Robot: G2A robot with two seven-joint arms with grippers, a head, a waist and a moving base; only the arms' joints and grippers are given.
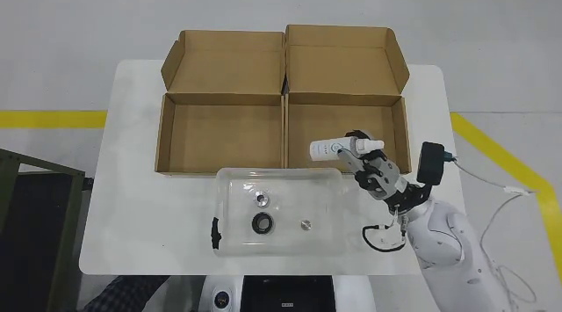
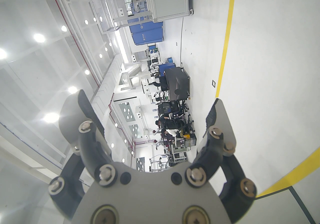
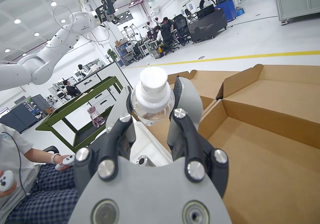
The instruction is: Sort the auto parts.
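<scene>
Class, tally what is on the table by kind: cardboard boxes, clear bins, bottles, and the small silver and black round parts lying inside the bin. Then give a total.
Cardboard boxes: 2
Clear bin: 1
Clear bottle, held in the right pincer: 1
Silver metal parts in the bin: 2
Black ring in the bin: 1
Total: 7

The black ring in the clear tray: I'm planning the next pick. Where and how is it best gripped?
Grip the black ring across its outer rim, coming straight down: it lies flat on the floor of the clear tray, whose walls probably block a side approach. Mind the silver part close by.
</scene>
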